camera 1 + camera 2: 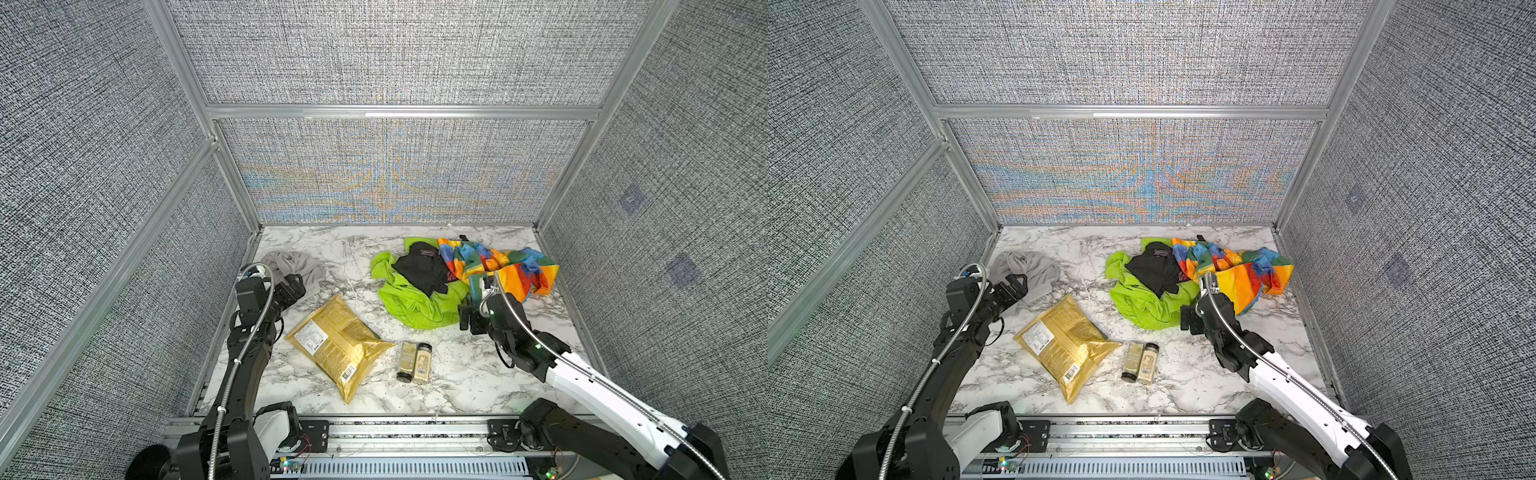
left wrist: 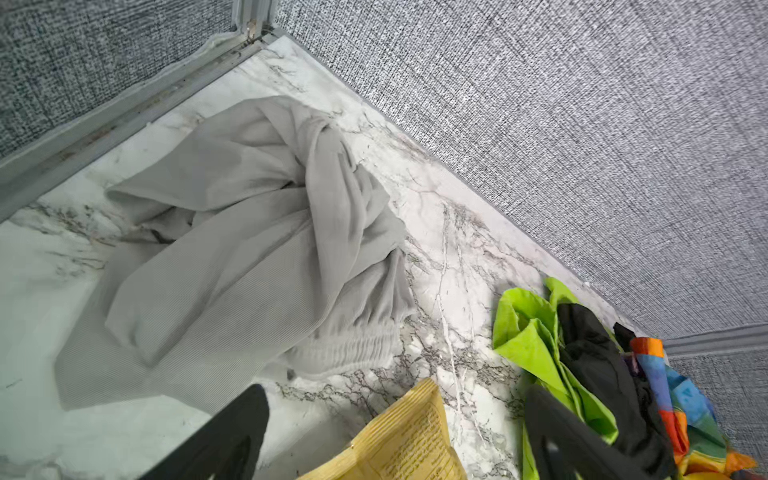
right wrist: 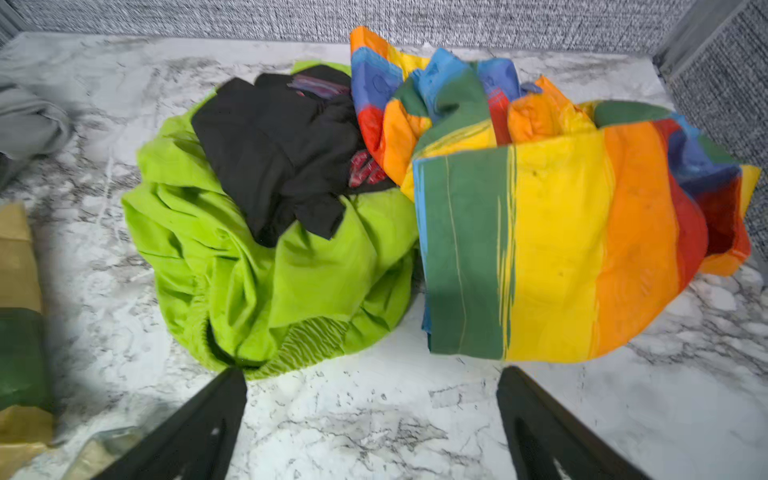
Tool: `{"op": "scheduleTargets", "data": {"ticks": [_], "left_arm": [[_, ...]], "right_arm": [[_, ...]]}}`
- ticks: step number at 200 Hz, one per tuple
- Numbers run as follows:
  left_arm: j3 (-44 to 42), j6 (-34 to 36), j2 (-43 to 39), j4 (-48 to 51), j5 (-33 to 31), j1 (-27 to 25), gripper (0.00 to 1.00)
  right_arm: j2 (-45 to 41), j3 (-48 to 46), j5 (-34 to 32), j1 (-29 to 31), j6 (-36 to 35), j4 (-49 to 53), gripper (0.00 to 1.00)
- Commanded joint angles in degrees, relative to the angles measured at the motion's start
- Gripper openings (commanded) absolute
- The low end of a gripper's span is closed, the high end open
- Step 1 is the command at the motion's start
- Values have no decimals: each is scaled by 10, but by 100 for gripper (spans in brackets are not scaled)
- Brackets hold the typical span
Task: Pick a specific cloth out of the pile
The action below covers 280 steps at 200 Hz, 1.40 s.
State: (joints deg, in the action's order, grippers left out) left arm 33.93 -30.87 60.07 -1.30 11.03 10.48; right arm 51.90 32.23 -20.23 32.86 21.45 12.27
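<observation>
The light grey cloth lies crumpled on its own near the far left corner, apart from the pile; the left wrist view shows its ribbed folds. My left gripper hangs open at the cloth's near edge with nothing between its fingers. The pile at the far right holds a lime green cloth, a black one on top, and a rainbow-striped cloth. My right gripper stands open and empty just in front of the pile.
A gold snack bag lies on the marble table between the arms, its top corner close under the left gripper. Two small spice jars lie beside it. Fabric-covered walls close in the left, far and right sides.
</observation>
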Motion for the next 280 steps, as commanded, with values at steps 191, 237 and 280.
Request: {"op": "scheduleTargets", "data": {"ticks": [191,237,280], "left_arm": [[-271,312,266,-792,-167,-113,98],[-251,314,272,-766,-164,-114,99],[-250,317,264,-752,-166,-116,99]], "right_arm": [[91,-23,6,-227,-100,-209,99],[123,-53,-10,-246,-122,-293,99],[181,-83,-28,-262,-149,-401,99]]}}
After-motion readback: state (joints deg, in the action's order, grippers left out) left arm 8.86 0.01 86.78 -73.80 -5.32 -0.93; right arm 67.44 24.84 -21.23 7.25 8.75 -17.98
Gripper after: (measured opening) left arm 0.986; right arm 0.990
